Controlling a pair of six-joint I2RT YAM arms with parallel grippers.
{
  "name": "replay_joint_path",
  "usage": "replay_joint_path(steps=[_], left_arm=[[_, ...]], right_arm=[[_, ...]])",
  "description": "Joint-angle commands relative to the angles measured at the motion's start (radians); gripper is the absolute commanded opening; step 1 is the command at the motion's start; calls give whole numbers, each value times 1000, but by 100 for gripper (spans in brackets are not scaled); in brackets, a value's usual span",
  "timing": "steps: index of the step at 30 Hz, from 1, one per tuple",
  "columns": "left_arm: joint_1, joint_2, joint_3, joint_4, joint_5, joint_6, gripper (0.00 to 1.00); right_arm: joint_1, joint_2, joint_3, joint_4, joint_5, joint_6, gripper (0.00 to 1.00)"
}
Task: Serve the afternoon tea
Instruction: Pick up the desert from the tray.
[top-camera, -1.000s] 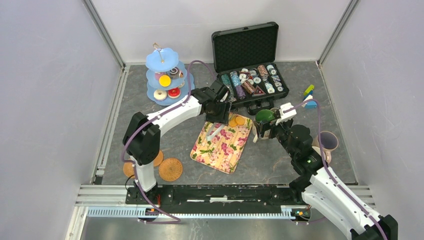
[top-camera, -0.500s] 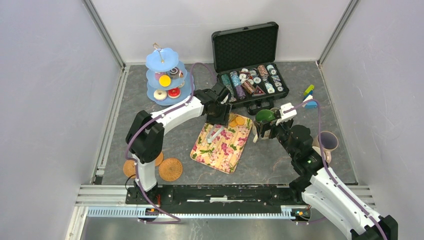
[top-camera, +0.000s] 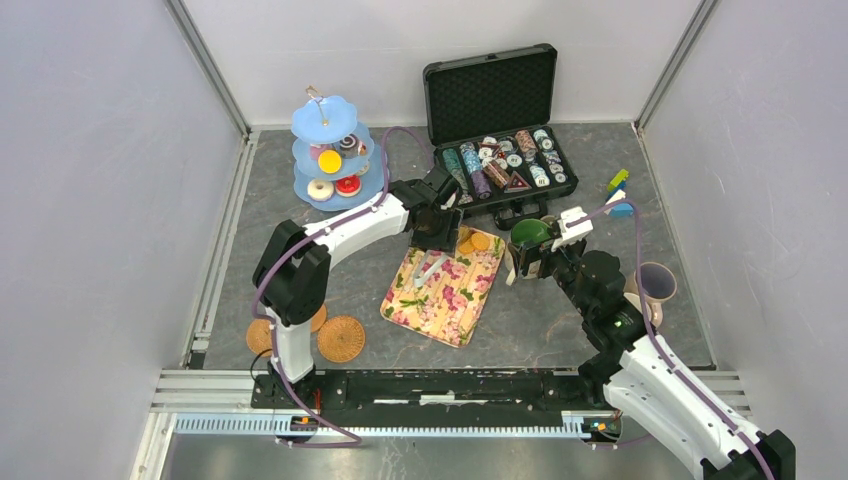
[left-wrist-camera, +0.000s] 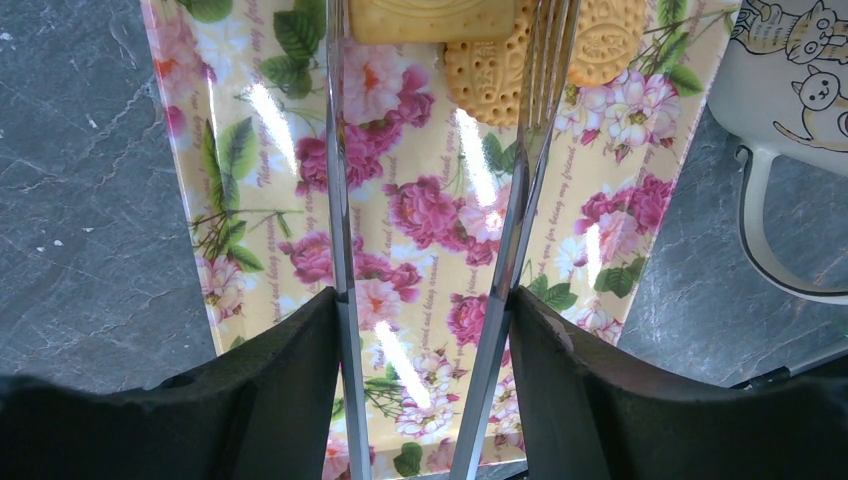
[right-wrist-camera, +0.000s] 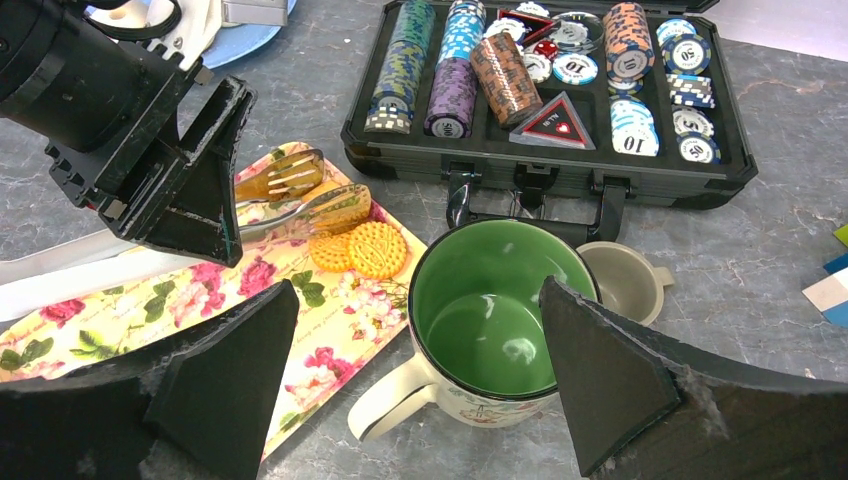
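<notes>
- Round orange-yellow biscuits lie at the far end of a floral tray, with a rectangular one between the tips of metal tongs.
- The left end effector grips the tongs.
- The green-lined mug stands just beside the tray on the surface.
- The right end effector is spread wide above the mug.
- Behind the mug sits a chip case.

We note: tray, pink roses on cream; biscuits, orange-yellow; mug, green inside; tongs, silver; tiered stand, pale blue.
</notes>
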Motion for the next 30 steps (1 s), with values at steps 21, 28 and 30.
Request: replay_joint_path(steps=[21,28,30], left_arm=[[-5,-31,5,17,-20,-29,38],[-5,-122,-25,-5,-44,-27,26],[-5,-158,-41,-15,-50,-22,25]], right_arm=[[-1,-11,-4,26,5,-9,98],[-1,-6,1,23,0,-7,98],[-1,-6,1,22,1,-6,98]])
